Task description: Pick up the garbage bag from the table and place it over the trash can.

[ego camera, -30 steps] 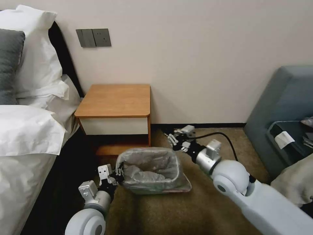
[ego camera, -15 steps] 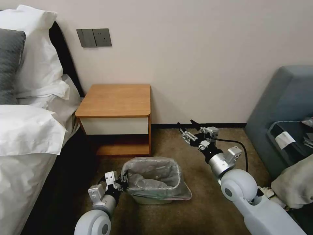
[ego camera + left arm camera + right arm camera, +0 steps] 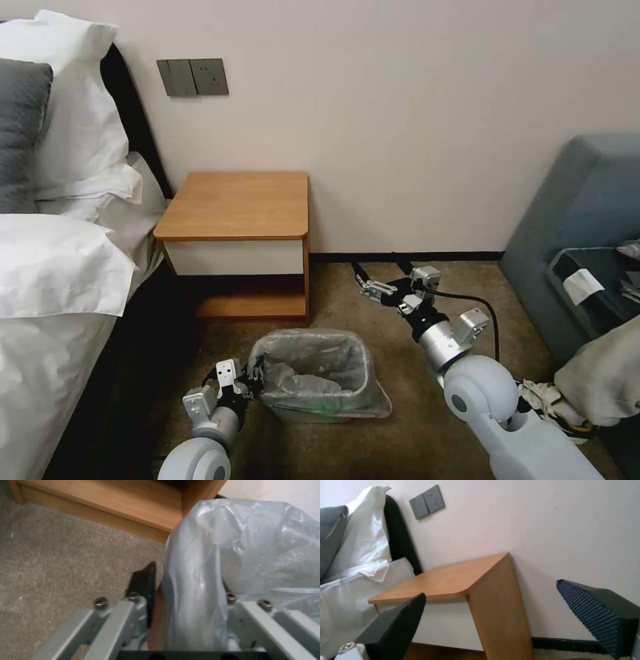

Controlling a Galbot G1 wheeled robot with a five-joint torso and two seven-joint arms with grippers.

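Bag [image 3: 313, 373] already lines the can [image 3: 310, 415], on carpet [image 3: 413, 427] in front of the table [image 3: 237, 203]. Left gripper [image 3: 248, 385] sits at the can's left rim, jaws straddling bag and rim, opening to release both. Right gripper [image 3: 381, 279] spread wide, empty, well right of the can, aimed at the wall [image 3: 400, 120]. Left arm nearer.

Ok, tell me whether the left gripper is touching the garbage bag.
Touching. In the left wrist view, the garbage bag over the trash can rim runs between the left gripper fingers.
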